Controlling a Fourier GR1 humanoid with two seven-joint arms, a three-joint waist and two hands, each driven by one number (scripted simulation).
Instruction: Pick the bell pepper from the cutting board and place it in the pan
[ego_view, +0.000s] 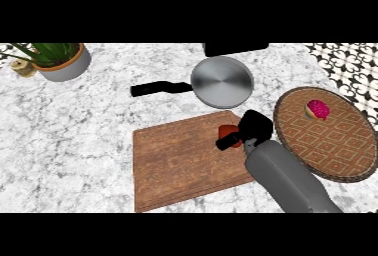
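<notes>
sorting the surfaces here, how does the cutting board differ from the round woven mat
The cutting board is rectangular plain brown wood; the woven mat is round with a diamond pattern and a dark rim. The board carries the red bell pepper, with the right hand curled at it; the mat carries a pink item, untouched. Both lie flat on the marble counter.

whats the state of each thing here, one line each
pepper: on the board, right hand curled round it
right hand: shut on the pepper
board: flat on the counter
pan: upright, nothing in it
tray: holds a pink item
plant: upright, far left
</notes>
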